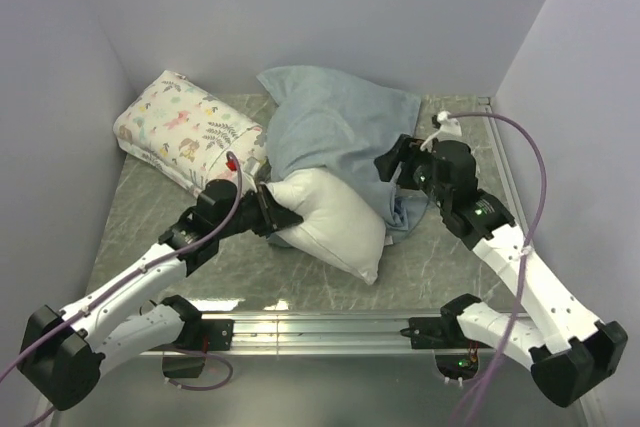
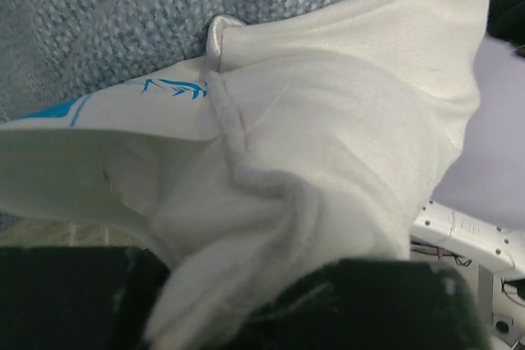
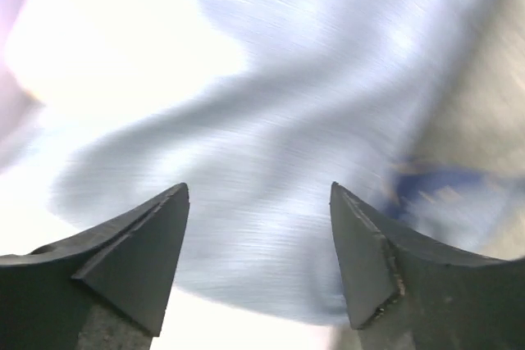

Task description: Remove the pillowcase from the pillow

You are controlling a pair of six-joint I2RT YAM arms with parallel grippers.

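Pillow (image 2: 328, 161) label (image 2: 131, 112), blue print illegible

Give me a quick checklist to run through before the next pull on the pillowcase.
1. Left gripper holds the pillow: ok, white fabric is bunched in its jaws.
2. Right gripper grips the pillowcase: not ok, jaws open with nothing between them.
3. Pillow's near end out of the pillowcase: ok, it is bare.
4. Pillow fully free: not ok, its far end is under the pillowcase.
5. Floral pillow clear of the pull: cannot tell, it lies close beside the pillowcase.
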